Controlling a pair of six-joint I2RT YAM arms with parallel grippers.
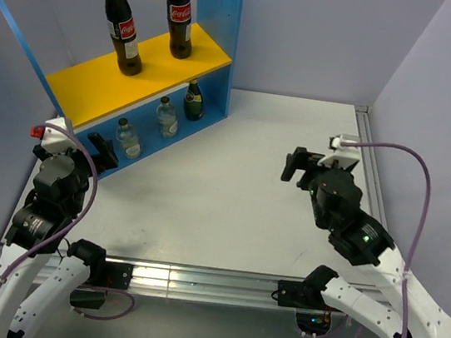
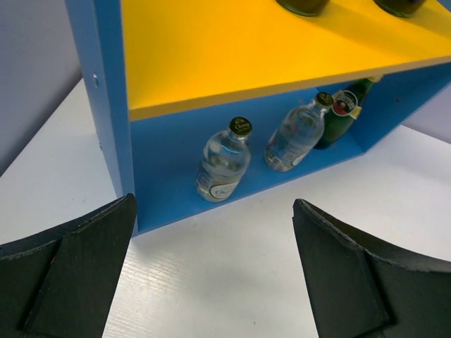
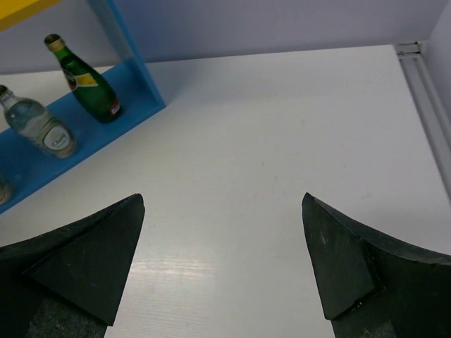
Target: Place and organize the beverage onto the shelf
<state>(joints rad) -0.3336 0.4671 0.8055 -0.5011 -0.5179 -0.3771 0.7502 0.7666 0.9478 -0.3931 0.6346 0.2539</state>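
Blue shelf (image 1: 152, 64) holds every bottle: colas (image 1: 125, 31) on top, small bottles (image 1: 166, 117) below. Left gripper (image 2: 213, 202) and right gripper (image 3: 224, 198) gape empty (placing looks done); next, perhaps, straightening.

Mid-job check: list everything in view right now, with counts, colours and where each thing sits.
cola bottles: two, dark with red caps, upright on the shelf's yellow top board
clear bottles: two, clear, upright in the lower blue compartment
green bottle: one, dark green, same compartment, right end
shelf: one, blue and yellow, table's far left
table: one, white
left gripper: black, open, empty, facing the shelf
right gripper: black, open, empty, above the table
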